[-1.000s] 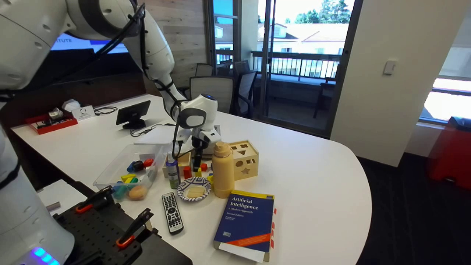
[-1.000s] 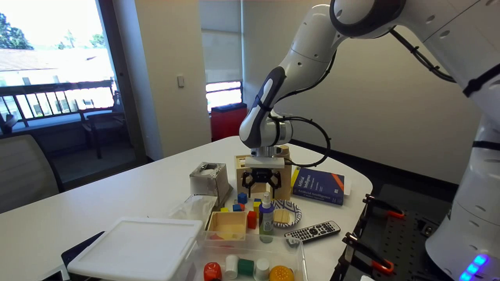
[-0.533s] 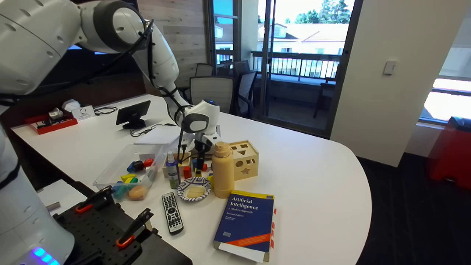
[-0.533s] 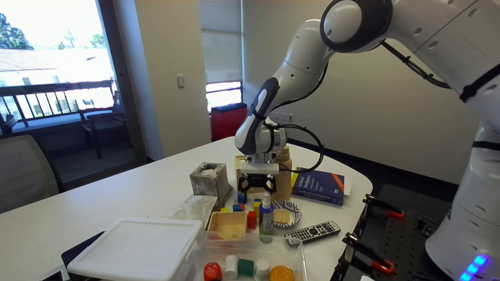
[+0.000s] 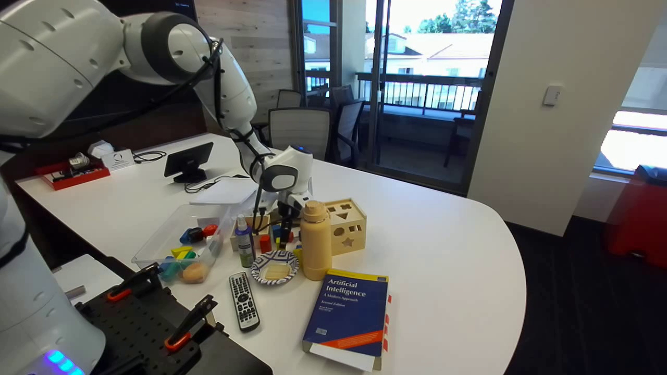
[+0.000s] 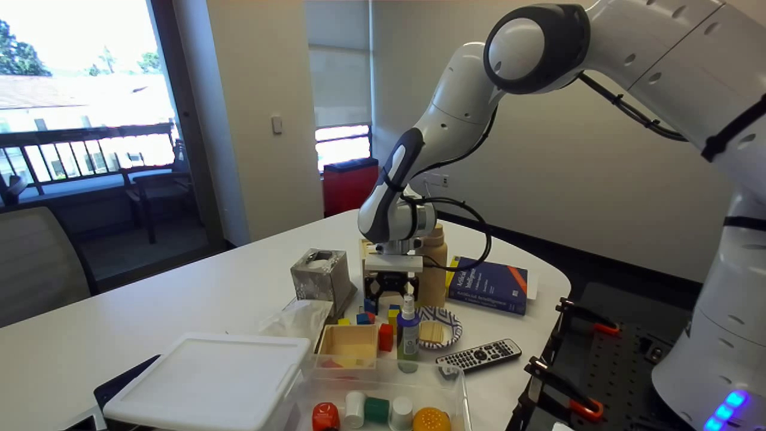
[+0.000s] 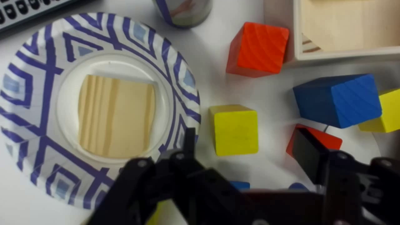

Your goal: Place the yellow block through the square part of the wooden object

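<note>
- The hand (image 7: 246,140) is spread, its fingers apart; a smooth, square-faced yellow block (image 7: 236,132) is framed between them in the wrist view.
- Beside the block, a striped wooden slab (image 7: 116,117) is held in a patterned bowl (image 7: 34,103).
- In an exterior view, the wooden box (image 5: 347,223), pierced with star and triangle holes, is partly hidden by a bottle (image 5: 316,245).

holed box (image 5: 348,234), bare wood — matt yellow block (image 7: 236,132), grained red block (image 7: 260,50) — clear plastic tub (image 5: 164,241)
</note>
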